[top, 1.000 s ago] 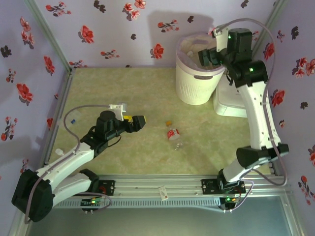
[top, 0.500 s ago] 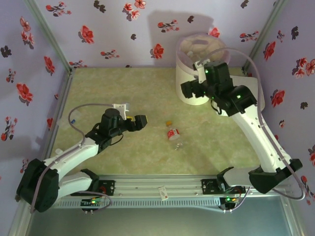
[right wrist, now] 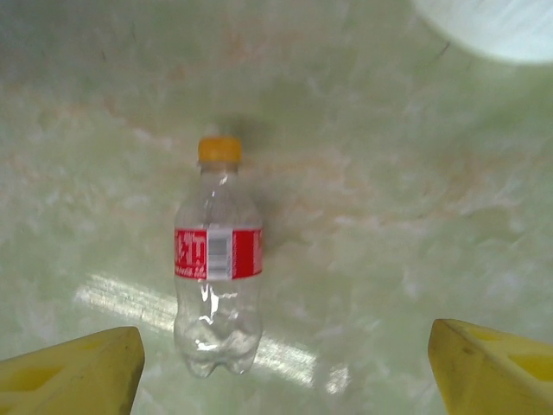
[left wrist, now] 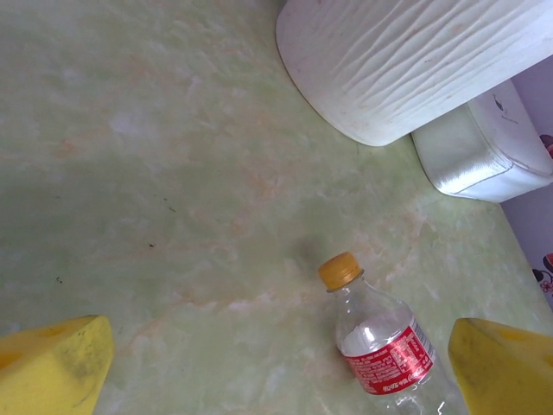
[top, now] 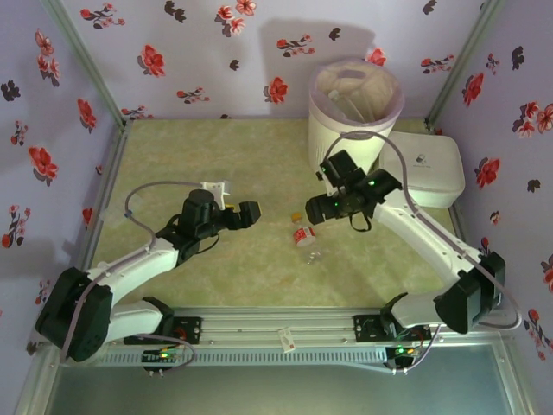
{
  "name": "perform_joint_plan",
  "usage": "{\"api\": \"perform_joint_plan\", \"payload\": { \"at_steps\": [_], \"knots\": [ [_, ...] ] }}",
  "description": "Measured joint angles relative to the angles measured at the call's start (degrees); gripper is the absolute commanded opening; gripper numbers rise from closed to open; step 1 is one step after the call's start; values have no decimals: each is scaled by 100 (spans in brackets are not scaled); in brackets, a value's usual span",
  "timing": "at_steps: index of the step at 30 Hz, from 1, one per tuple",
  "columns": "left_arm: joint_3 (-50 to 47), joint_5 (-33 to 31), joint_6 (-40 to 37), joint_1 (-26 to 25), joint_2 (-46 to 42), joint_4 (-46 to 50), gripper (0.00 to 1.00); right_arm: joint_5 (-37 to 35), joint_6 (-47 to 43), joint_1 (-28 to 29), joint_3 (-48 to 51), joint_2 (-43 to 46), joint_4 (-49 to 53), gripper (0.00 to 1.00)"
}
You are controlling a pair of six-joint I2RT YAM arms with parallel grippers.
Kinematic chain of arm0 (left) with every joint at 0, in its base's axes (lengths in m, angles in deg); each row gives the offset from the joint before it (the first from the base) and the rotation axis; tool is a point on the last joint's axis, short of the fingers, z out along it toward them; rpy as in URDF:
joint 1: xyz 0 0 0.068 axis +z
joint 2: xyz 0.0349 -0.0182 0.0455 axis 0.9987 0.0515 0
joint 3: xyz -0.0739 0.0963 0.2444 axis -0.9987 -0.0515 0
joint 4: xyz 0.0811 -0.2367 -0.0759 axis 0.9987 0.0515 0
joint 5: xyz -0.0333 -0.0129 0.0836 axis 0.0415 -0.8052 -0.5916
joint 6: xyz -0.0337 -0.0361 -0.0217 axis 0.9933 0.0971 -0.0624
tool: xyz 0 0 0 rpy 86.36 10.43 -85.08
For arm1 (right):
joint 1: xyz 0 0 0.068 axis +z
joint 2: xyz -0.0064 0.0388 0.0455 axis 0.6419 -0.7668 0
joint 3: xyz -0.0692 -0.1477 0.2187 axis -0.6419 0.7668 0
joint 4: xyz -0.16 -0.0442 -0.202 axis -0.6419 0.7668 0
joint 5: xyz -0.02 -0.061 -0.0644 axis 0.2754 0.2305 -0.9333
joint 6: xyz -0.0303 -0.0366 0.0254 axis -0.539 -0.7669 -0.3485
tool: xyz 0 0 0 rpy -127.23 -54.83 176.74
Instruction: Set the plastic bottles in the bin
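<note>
Green marbled table (top: 216,156), purple flowered walls behind it, and I'm looking at 1 bottle (right wrist: 216,259) lying on its side near the middle, orange cap pointing towards the back wall, red label up. It lies well apart from the bin (top: 341,130), which stands at the back right with a flat white box (top: 432,169) just beside it.

Right gripper (right wrist: 285,367) hangs over the bottle with its yellow fingers spread wide and nothing between them. Left gripper (top: 248,213) is fully open and empty too, near the bottle on its other side.

My worries:
- Both grippers sit near the same bottle. If I send both in, they could clash.
- The bottle is round, light and looks empty. A finger landing off-centre would likely roll it away, and a hard squeeze could crush it or pop it out.
- The right arm passes close in front of the bin, so a careless lift could knock it.

Count: at least 2 bottles on the table, 1 bin, 1 box, 2 grippers. Pale shapes show inside the bin, but they're too blurred for me to count.
</note>
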Motion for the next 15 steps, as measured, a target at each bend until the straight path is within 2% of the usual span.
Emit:
{"api": "perform_joint_plan", "payload": {
  "at_steps": [9,15],
  "knots": [
    [-2,0,70,37,26,-203,100,608,203,494,334,-1102,-256,84],
    [-79,0,153,151,24,-317,100,804,339,614,514,-1711,-426,85]
  ]
}}
